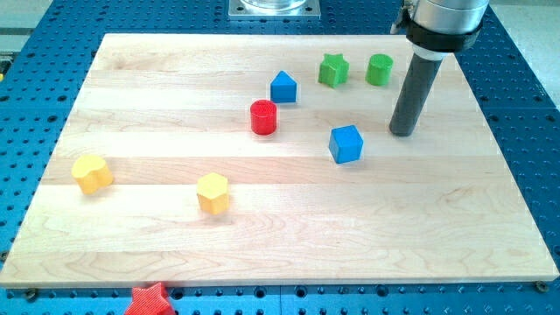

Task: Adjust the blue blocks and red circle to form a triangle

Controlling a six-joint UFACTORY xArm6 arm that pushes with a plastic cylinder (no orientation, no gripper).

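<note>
A red circle block (pixel 263 117) stands near the middle of the wooden board (pixel 280 245). A blue house-shaped block (pixel 283 87) lies just above and right of it. A blue cube (pixel 346 143) lies to the right of and below the red circle. My tip (pixel 402 132) rests on the board right of the blue cube, a short gap apart from it, and is touching no block.
A green star (pixel 332 69) and a green cylinder (pixel 380 69) lie near the board's top edge, left of the rod. A yellow block (pixel 92 172) and a yellow hexagon (pixel 213 192) lie at the lower left. A red star (pixel 149 300) lies off the board's bottom edge.
</note>
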